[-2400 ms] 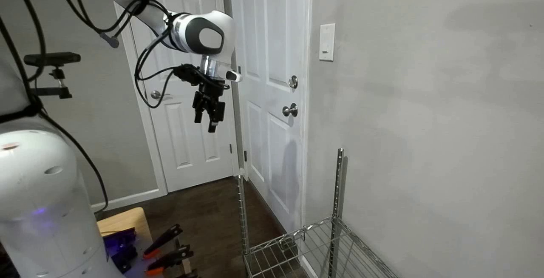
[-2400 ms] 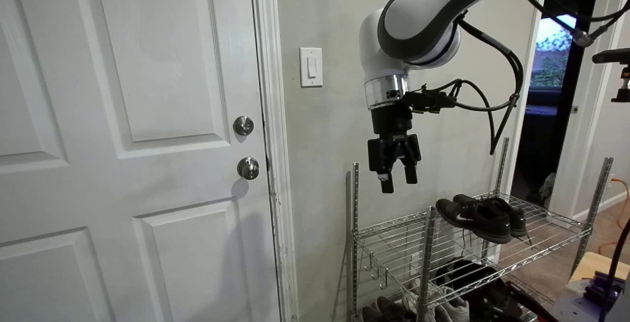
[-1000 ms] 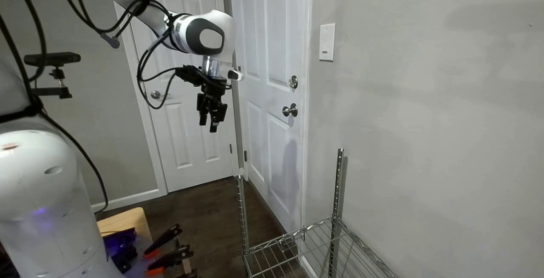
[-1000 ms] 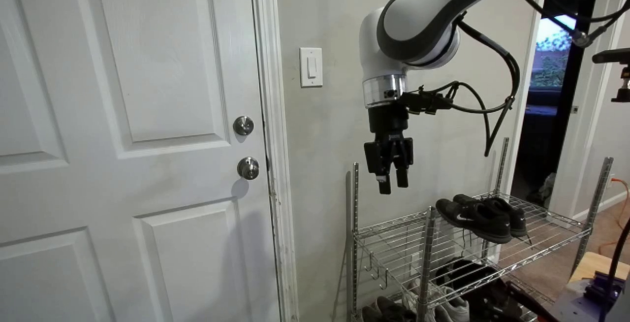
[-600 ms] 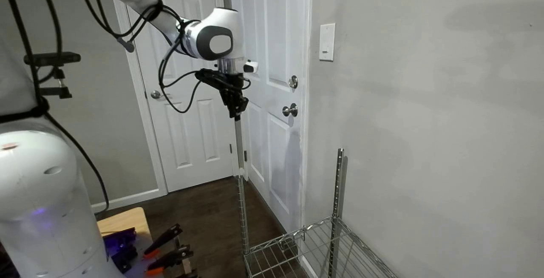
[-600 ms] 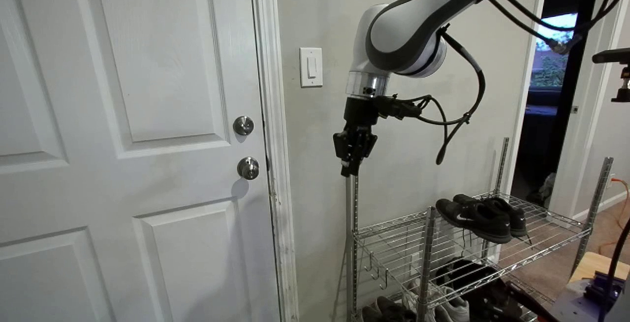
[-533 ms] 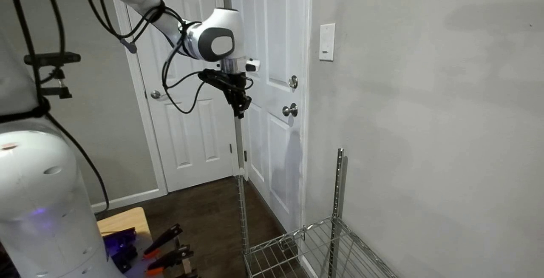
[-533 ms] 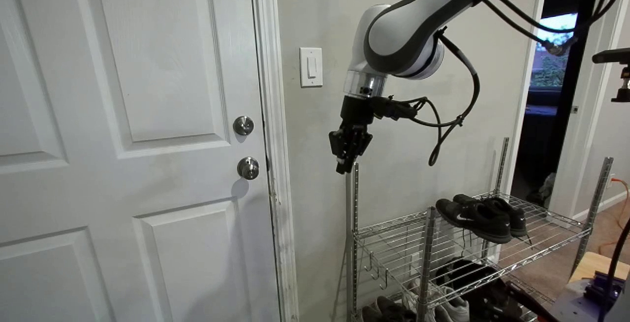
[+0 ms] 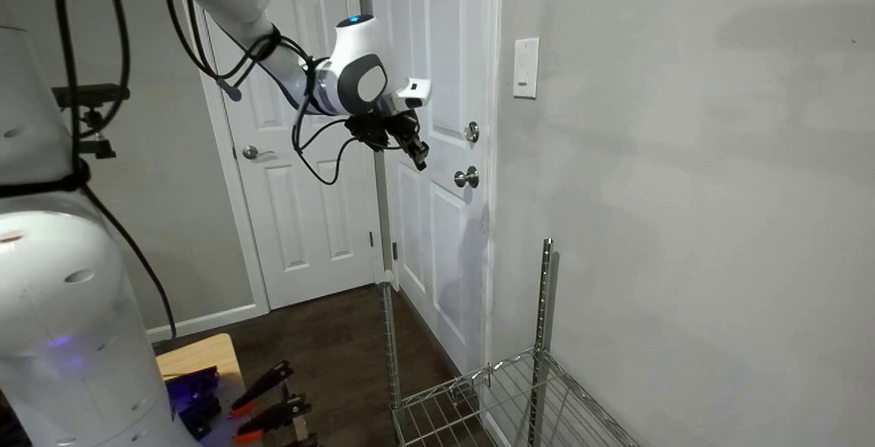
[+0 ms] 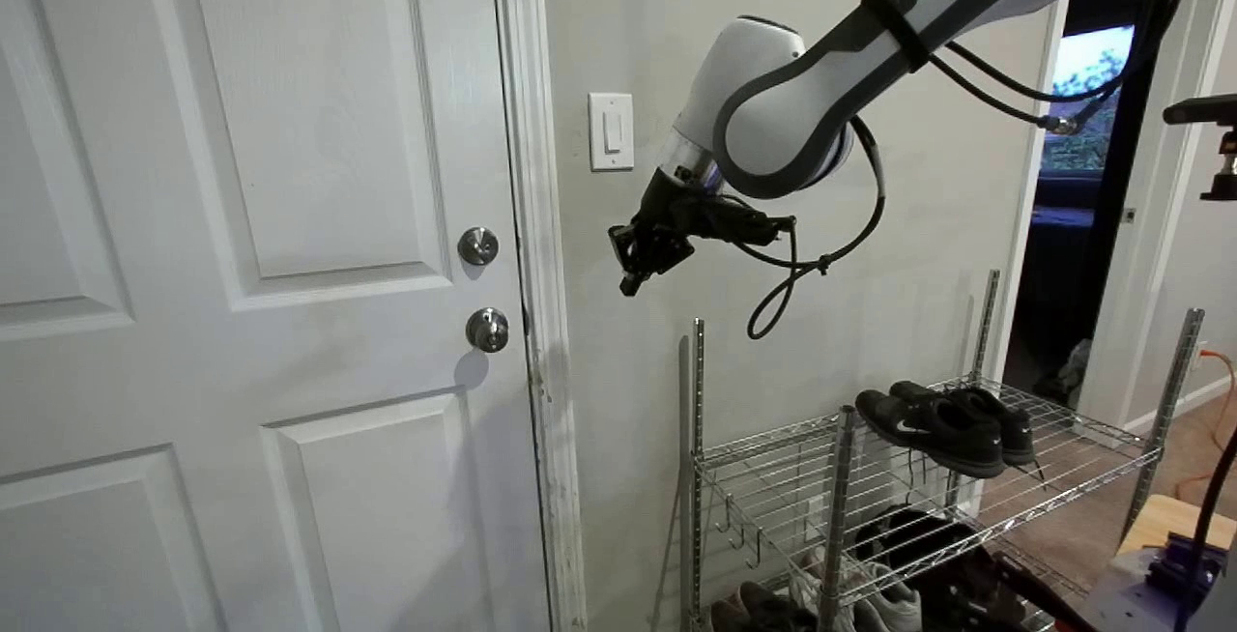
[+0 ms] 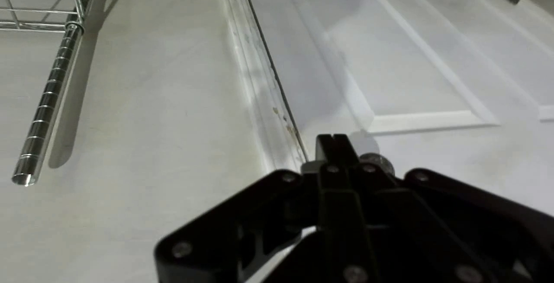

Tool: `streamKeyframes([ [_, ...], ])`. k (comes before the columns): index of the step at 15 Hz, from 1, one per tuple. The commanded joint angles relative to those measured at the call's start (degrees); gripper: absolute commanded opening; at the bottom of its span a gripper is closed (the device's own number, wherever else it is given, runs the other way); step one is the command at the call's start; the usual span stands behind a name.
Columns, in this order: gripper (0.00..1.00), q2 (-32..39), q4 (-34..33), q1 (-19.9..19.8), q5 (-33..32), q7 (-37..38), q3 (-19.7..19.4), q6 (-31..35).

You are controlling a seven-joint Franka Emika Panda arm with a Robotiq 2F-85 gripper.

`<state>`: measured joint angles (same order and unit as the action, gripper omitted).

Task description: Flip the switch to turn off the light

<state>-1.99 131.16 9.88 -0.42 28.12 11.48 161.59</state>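
Note:
The switch (image 9: 526, 68), a white upright plate, is mounted on the grey wall beside the door frame; in an exterior view the switch (image 10: 599, 157) shows its raised rocker (image 10: 613, 132) in the middle. My gripper (image 10: 630, 286) hangs below the switch's height there, tilted down toward the door side and apart from the plate. From the opposite angle, the gripper (image 9: 421, 165) appears in front of the white door. In the wrist view the two black fingertips of the gripper (image 11: 333, 137) meet with nothing between them. The wrist view does not include the switch.
A round metal door knob (image 10: 487, 330) and a lock (image 10: 477, 246) sit on the white door (image 10: 319, 361). Below the arm stands a wire shelf (image 10: 763, 439) with upright metal posts (image 11: 47, 105) and black shoes (image 10: 942, 429). Clamps (image 9: 273, 416) lie by the robot's base.
The gripper has shut from a fully open stance. It has moved toward the door and wall, risen, and tipped from pointing straight down to a slant. The switch looks the same.

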Motion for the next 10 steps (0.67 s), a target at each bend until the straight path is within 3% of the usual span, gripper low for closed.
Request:
streamKeyframes([
  [1,0.04,-1.9,1.9,-2.6,-11.3,15.5,-0.1,6.7],
  [6,0.04,-6.0,0.2,-11.1,-32.0,37.3,2.2,8.2],
  [7,0.04,-2.8,-0.4,-7.3,-26.1,30.1,0.1,8.0],
  [10,0.04,-5.0,-0.6,-10.0,-30.0,34.3,1.0,8.0],
])
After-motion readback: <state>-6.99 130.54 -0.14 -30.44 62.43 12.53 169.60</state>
